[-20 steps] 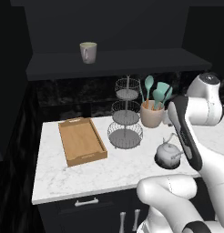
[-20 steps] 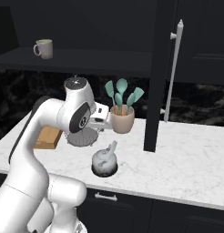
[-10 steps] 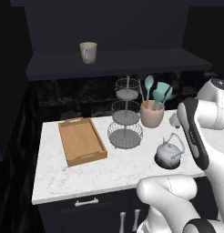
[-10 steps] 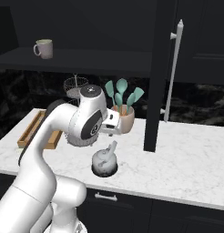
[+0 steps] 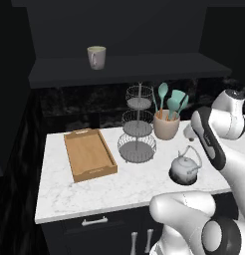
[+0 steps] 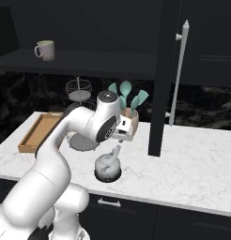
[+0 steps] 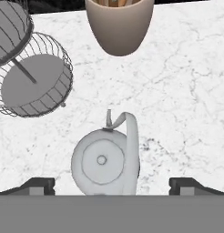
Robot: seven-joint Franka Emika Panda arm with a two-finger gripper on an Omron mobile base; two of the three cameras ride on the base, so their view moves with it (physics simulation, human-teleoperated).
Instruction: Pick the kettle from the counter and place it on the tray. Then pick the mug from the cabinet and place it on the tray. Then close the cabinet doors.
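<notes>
Swinging right and lower since a second ago, the arm now bends its forearm down over the kettle (image 5: 185, 168), which stands untouched on the worktop (image 5: 119, 187) near its front edge. Seen from the hand, the kettle (image 7: 106, 159) lies directly below, between the fingers (image 7: 182, 184), which are spread wide and hold nothing. In the right base view the wrist hangs just above the kettle (image 6: 107, 166), hand pointing downward. Behind the kettle toward the back edge stand the tan crock (image 5: 167, 124) and, left of it, the wire stand (image 5: 137, 134). Nearer the worktop's left edge lies the tray (image 5: 89, 155). Above, the mug (image 5: 96, 57) sits on the cabinet (image 5: 119, 30) shelf, with both doors (image 6: 166, 70) standing open.
</notes>
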